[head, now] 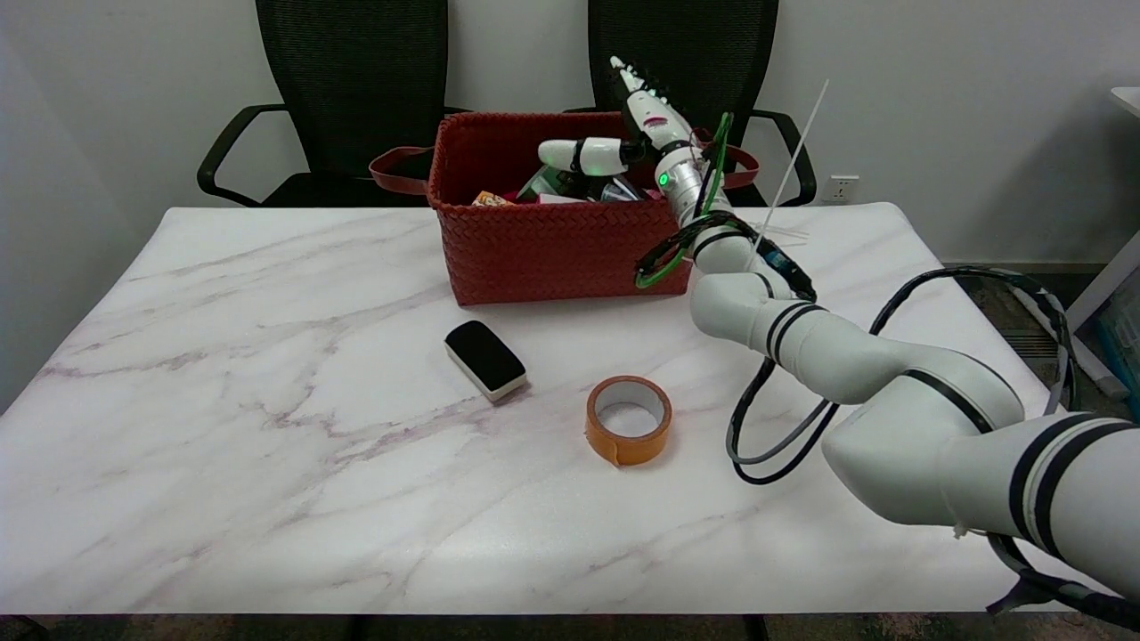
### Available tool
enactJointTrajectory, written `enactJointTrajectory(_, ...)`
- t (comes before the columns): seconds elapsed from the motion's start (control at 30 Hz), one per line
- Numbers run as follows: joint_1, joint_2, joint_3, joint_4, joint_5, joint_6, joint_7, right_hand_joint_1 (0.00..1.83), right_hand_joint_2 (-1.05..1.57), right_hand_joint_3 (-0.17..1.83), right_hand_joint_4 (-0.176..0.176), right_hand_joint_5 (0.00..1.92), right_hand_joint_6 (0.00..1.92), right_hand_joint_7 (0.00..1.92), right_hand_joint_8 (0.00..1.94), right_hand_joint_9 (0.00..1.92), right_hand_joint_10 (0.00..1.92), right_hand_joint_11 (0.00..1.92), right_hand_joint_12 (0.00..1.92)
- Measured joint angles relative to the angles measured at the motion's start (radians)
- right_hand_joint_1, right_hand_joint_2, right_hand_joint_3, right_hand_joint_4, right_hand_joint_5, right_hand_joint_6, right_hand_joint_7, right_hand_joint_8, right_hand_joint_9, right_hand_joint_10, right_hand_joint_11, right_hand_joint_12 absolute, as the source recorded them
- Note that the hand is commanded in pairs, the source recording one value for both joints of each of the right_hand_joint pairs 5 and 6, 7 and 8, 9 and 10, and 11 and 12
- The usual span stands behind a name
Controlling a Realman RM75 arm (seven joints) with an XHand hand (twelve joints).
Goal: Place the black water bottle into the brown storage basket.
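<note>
Your right hand (637, 133) hovers over the basket (552, 240), fingers spread and holding nothing. The bottle (614, 189) lies inside the basket among other items, just under the thumb. Nearer you on the bench (267, 445) sit an eraser (484, 359) and a tape roll (628, 418).

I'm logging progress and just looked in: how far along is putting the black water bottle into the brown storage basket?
Nearly done, it seems. The right robot hand is over the woven brown storage basket, fingers spread and holding nothing. A dark shape among the basket's contents may be the black water bottle, though I cannot confirm it. No bottle is on the marble table. Left: withdrawing the arm.
</note>
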State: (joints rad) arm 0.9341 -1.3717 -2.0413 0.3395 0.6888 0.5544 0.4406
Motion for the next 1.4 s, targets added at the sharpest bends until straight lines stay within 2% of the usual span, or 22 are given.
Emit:
enactJointTrajectory(0.27, -0.054, 0.055, 0.039, 0.144, 0.055, -0.006, 0.001, 0.49, 0.59, 0.26, 0.000, 0.00, 0.00, 0.00, 0.00, 0.05, 0.05, 0.06, 0.06)
enactJointTrajectory(0.4, -0.098, 0.103, 0.057, 0.243, 0.129, -0.005, 0.000, 0.55, 0.62, 0.03, 0.000, 0.00, 0.00, 0.05, 0.05, 0.11, 0.11, 0.14, 0.14)
enactJointTrajectory(0.53, -0.166, 0.156, 0.087, 0.352, 0.210, 0.012, -0.001, 0.58, 0.64, 0.00, 0.000, 0.00, 0.00, 0.12, 0.12, 0.18, 0.18, 0.24, 0.24)
enactJointTrajectory(0.97, -0.490, 0.277, 0.263, 0.686, 0.389, 0.108, -0.005, 0.60, 0.68, -0.10, 0.000, 0.00, 0.00, 0.14, 0.14, 0.20, 0.20, 0.29, 0.29)
enactJointTrajectory(1.4, -0.781, 0.306, 0.369, 0.908, 0.472, 0.300, -0.006, 0.63, 0.69, -0.17, 0.000, 0.00, 0.00, 0.16, 0.16, 0.22, 0.22, 0.32, 0.32)
